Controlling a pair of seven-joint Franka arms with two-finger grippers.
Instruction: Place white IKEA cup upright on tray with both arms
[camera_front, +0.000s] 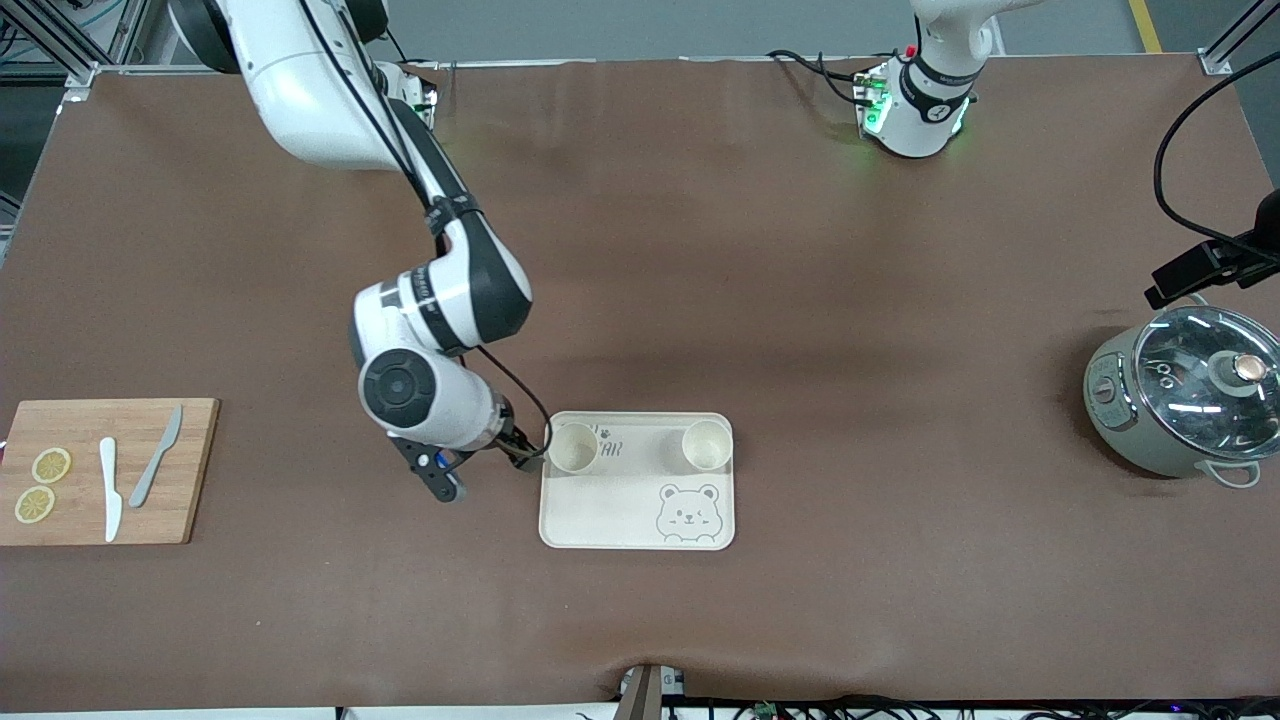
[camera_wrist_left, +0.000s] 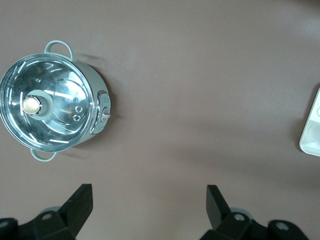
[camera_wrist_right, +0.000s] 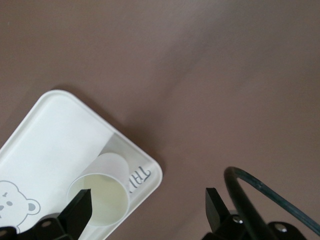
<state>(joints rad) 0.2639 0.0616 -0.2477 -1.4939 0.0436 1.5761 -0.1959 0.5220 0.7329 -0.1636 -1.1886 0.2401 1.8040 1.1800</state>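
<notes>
The cream-white tray (camera_front: 620, 510) with the bear drawing lies near the middle of the table. Two white cups stand upright on its edge farther from the front camera: one (camera_front: 573, 447) at the right arm's end, one (camera_front: 707, 445) at the left arm's end. My right gripper (camera_front: 528, 455) is open and empty, well above the height of the first cup, at the tray's corner. In the right wrist view (camera_wrist_right: 147, 210), one finger is over that cup's (camera_wrist_right: 102, 192) rim and the other over bare table off the tray (camera_wrist_right: 55, 135). My left gripper (camera_wrist_left: 149, 205) is open and empty, high over bare table.
A grey pot with a glass lid (camera_front: 1185, 400) stands at the left arm's end of the table and shows in the left wrist view (camera_wrist_left: 50, 102). A wooden cutting board (camera_front: 100, 470) with lemon slices and two knives lies at the right arm's end.
</notes>
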